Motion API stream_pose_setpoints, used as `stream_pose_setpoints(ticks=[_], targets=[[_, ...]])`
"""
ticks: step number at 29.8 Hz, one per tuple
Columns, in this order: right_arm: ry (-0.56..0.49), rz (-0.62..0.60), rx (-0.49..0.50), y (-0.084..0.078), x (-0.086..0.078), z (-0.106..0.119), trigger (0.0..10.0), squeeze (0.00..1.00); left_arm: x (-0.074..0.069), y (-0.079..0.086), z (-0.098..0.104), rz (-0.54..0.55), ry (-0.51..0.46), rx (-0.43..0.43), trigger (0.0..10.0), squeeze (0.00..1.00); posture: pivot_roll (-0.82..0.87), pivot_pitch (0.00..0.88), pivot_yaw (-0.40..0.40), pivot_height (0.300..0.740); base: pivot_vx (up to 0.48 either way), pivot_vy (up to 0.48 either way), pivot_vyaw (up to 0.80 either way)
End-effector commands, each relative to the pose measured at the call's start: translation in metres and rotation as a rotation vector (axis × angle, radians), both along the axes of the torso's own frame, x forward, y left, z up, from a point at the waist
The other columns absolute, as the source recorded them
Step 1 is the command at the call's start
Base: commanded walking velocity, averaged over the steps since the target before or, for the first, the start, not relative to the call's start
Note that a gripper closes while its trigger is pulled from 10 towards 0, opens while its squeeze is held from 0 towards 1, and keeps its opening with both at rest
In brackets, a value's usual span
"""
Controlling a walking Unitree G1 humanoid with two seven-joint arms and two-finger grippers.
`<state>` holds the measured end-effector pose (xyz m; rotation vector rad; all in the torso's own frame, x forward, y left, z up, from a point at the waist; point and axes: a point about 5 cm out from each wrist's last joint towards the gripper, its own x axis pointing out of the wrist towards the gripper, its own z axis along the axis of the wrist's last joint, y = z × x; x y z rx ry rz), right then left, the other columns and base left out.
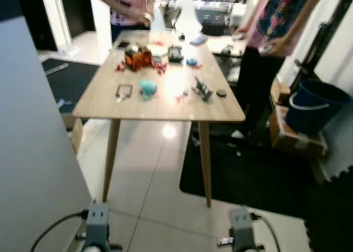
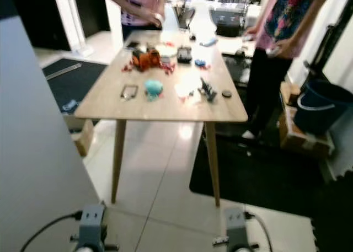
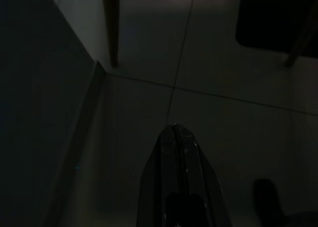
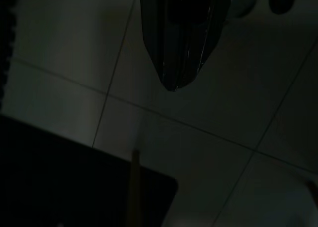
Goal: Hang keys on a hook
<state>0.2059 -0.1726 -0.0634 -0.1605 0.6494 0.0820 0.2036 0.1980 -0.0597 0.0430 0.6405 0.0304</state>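
What appear to be the keys [image 1: 124, 91] are seen lying flat on the light wooden table [image 1: 160, 110], toward its near left part. They are made out as a small dark squarish loop with a paler bit at its near left corner. Finer detail is lost to blur. A dark angular object [image 1: 202, 90], possibly the hook, is seen standing on the same table toward its near right part, well apart from the keys. Its shape cannot be told for certain. The keys are not hung on anything.
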Motion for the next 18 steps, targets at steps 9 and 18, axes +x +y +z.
stream_pose_setpoints(ticks=[9, 18], targets=[[0.01, 0.013, -0.004, -0.003, -0.003, -0.001, 10.0, 0.0, 0.004, -0.004, 0.001, -0.001, -0.008, -0.002, 10.0, 0.0, 0.02, 0.025, 0.015, 0.74, 0.0, 0.0, -0.4], [0.016, 0.003, 0.014, 0.004, -0.003, -0.002, 10.0, 0.0, 0.008, -0.006, 0.004, -0.002, -0.023, 0.001, 10.0, 0.0, 0.02, 0.025, 0.018, 0.74, 0.0, 0.0, 0.0]])
